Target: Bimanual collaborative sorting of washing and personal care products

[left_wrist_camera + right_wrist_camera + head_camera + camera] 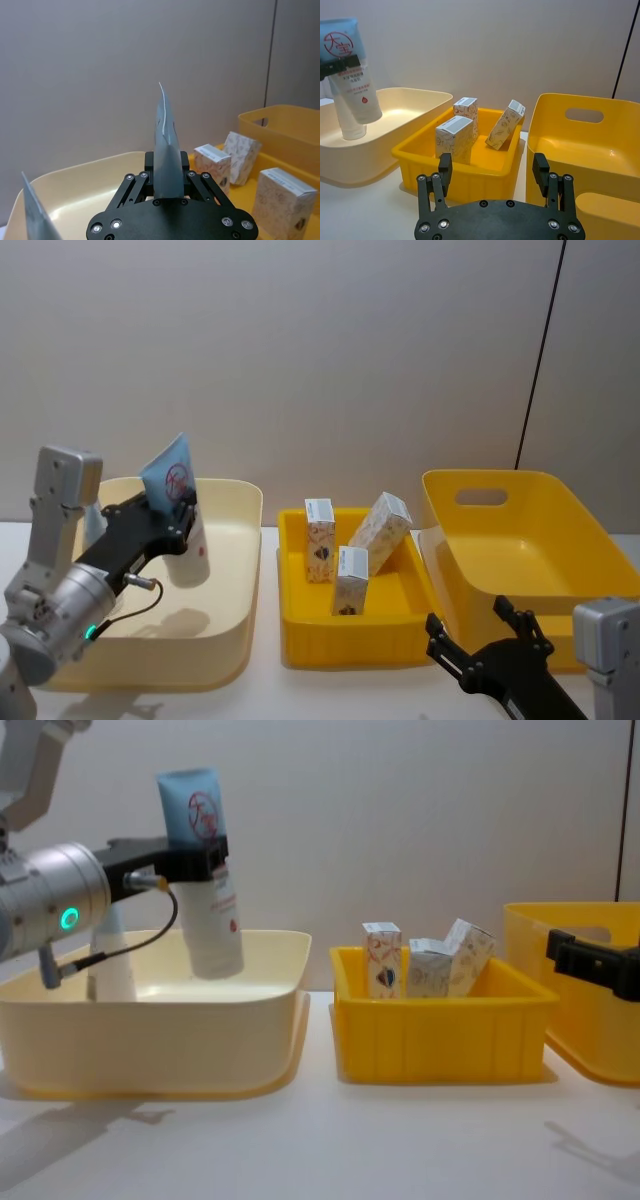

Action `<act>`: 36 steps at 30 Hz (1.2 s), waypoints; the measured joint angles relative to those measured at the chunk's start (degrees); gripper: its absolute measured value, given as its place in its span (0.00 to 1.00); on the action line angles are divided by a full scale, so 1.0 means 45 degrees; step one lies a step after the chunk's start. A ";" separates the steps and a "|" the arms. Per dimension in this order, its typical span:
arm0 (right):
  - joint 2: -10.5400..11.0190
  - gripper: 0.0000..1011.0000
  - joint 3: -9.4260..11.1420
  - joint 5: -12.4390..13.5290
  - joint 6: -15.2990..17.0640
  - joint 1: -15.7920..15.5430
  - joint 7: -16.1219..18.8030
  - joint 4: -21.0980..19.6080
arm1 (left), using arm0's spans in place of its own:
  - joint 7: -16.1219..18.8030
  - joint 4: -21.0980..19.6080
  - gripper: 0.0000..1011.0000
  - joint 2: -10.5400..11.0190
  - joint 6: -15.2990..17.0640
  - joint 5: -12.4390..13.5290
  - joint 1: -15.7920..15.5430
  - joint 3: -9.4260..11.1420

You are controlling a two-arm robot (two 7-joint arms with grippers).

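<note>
Since left gripper (184, 512) clamps tube (172, 475) mid-body only, head view, centre-left, above cream bin (240, 570), it could slip or swing & land askew. Left wrist view: crimped end up. Right wrist view: right gripper (492, 167) spread, empty, bottom centre. Chest view, upper left: long axis approx. vertical, cap end down, slight tilt.

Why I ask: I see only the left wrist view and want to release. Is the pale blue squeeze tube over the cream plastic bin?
Observer: Yes; the left gripper holds the pale blue squeeze tube upright, white end down, over the cream plastic bin's inside.
Operator: Anything else in there?
Observer: A second such tube stands upright, to the held one's left.
Operator: The right gripper?
Observer: The right gripper is open, low before the deep yellow plastic bin.
</note>
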 joint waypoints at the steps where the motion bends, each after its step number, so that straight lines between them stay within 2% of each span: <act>1: 0.0000 0.99 0.0000 0.0000 0.0000 0.0000 0.0000 0.0000 | -0.0106 -0.0011 0.25 0.0003 -0.0045 -0.0050 -0.0008 -0.0007; 9: 0.0000 0.99 0.0000 -0.0001 0.0000 0.0000 0.0000 0.0000 | -0.1367 -0.0180 0.25 0.0042 -0.0320 -0.0760 -0.0177 -0.0042; 17: 0.0000 0.99 0.0000 0.0000 0.0000 0.0000 0.0000 0.0000 | -0.2524 -0.0245 0.26 0.0033 -0.0302 -0.1510 -0.0332 0.0088; 33: 0.0000 0.99 0.0000 -0.0001 0.0000 0.0000 0.0000 0.0000 | -0.4850 -0.0414 0.25 -0.0033 0.0622 -0.3147 -0.0516 0.0709; 36: 0.0000 0.99 0.0000 -0.0001 0.0000 0.0000 0.0000 0.0000 | -0.5061 -0.0505 0.25 -0.0042 0.0772 -0.3339 -0.0469 0.0797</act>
